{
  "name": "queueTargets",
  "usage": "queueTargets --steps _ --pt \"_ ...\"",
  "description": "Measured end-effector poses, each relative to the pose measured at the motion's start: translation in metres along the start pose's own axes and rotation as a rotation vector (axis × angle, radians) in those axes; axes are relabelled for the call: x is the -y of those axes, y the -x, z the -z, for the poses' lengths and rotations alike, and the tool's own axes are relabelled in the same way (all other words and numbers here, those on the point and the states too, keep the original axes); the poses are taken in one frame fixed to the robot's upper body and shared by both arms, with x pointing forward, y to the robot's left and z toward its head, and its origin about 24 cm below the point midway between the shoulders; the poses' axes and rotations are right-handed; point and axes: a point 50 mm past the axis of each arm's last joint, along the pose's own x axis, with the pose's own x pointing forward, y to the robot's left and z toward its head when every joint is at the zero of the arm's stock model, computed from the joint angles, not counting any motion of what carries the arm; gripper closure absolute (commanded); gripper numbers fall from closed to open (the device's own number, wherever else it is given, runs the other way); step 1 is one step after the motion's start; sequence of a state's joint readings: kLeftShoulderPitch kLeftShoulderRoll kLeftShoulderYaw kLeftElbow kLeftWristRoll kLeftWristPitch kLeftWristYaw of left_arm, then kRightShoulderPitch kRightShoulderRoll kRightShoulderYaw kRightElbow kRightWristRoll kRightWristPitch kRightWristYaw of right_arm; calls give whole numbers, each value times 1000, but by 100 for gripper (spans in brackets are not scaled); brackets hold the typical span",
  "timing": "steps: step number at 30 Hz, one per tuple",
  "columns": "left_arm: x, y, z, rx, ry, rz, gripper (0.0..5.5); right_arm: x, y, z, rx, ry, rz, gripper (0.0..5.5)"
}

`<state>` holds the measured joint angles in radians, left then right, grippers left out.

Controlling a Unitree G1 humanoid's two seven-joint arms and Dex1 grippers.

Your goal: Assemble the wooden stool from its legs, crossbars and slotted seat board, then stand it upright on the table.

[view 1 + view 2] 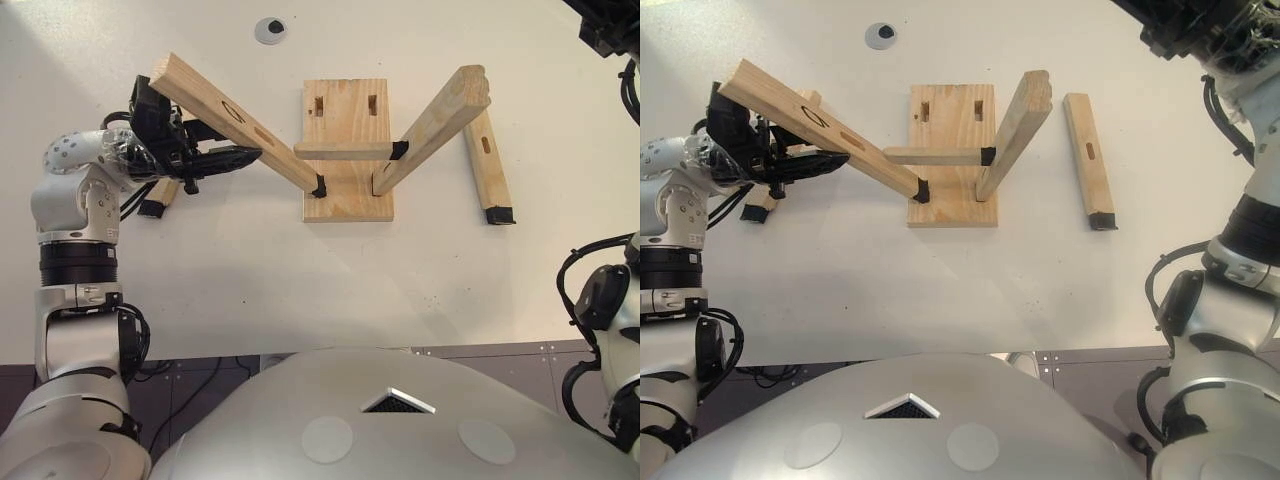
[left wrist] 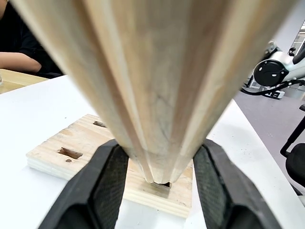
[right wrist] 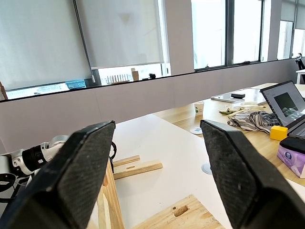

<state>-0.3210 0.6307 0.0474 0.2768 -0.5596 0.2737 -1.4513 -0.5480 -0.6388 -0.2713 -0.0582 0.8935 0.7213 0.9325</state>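
Seat board (image 1: 345, 108) lay flat at table (image 1: 300, 280) centre, with two tilted legs slotted in and a crossbar (image 1: 345, 150) between them. Left gripper (image 2: 159, 152) pinched the nine-o'clock leg (image 1: 235, 120). Loose leg (image 1: 490, 170) lay at three o'clock. Right gripper (image 3: 157, 126) hung spread, raised at two o'clock.

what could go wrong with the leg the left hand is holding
The held leg in the left hand leans steeply at the seat board. Pushed at that angle it might jam or shove the board. The crossbar ties it to the other leg, which the open right hand is not steadying, so that could tip.
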Motion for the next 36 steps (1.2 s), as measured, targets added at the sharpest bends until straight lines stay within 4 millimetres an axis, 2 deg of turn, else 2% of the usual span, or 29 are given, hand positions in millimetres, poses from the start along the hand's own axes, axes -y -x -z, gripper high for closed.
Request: queueTargets --steps 10,21,36 --pt "-1 -3 -8 -95 -143 90 351 0 0 6 -21 -9 0 223" --pt "-8 -9 -20 -170 -193 151 351 -3 -1 11 -36 -8 -10 223" --pt "-6 -34 -36 -307 -287 167 351 -7 0 17 -54 -8 10 223"
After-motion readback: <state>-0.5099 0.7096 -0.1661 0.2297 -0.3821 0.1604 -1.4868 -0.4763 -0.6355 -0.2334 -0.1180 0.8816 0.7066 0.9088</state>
